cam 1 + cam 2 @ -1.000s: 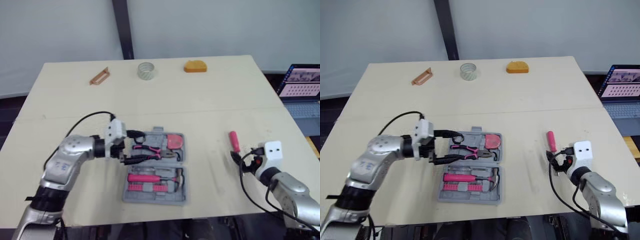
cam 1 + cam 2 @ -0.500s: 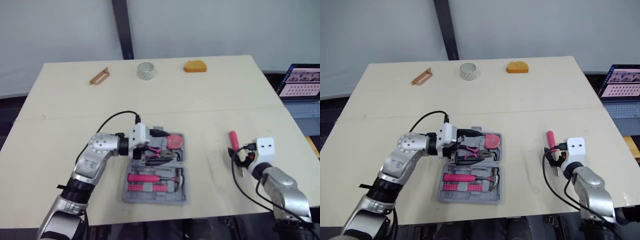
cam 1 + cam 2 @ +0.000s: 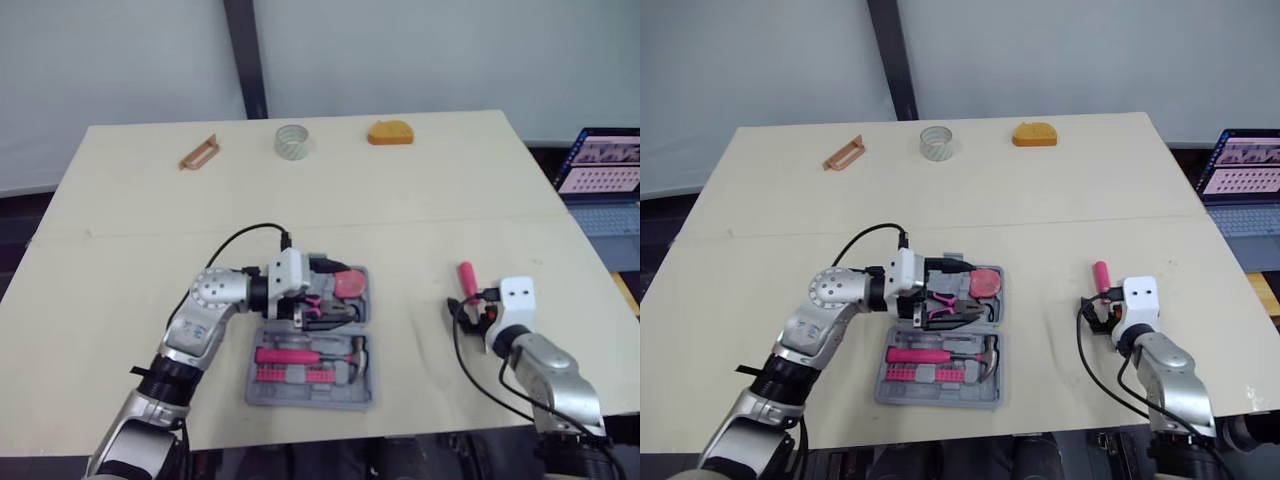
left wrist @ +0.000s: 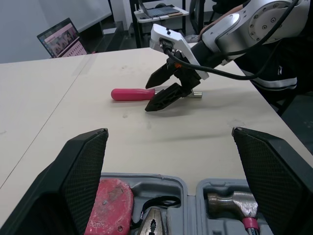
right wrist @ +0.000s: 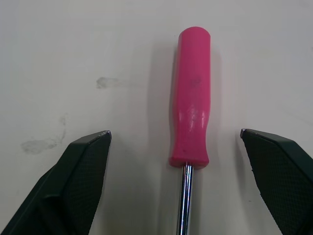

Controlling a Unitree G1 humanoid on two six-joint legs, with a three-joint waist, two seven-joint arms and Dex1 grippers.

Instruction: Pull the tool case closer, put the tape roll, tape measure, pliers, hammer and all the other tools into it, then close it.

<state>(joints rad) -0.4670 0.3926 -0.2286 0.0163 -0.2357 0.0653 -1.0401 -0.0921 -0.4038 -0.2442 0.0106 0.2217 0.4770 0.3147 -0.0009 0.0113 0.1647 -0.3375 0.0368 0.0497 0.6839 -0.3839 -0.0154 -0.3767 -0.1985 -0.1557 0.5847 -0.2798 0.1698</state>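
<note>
The grey tool case lies open near the table's front edge. It holds a pink tape measure, pliers, a pink-handled hammer and pink bits. My left gripper hovers open over the case's far half, its fingers spread wide above the pliers. A pink-handled screwdriver lies on the table right of the case. My right gripper is open at its near end, with the shaft and the handle's end between the fingers, which do not touch it. The tape roll sits at the table's far edge.
An orange object and a brown-orange bracket also lie along the far edge. A laptop stands beyond the table's right side. In the left wrist view the right gripper is seen beside the screwdriver.
My left gripper has swung right from the case's left edge to over its far half. The right gripper has moved in towards the screwdriver.
</note>
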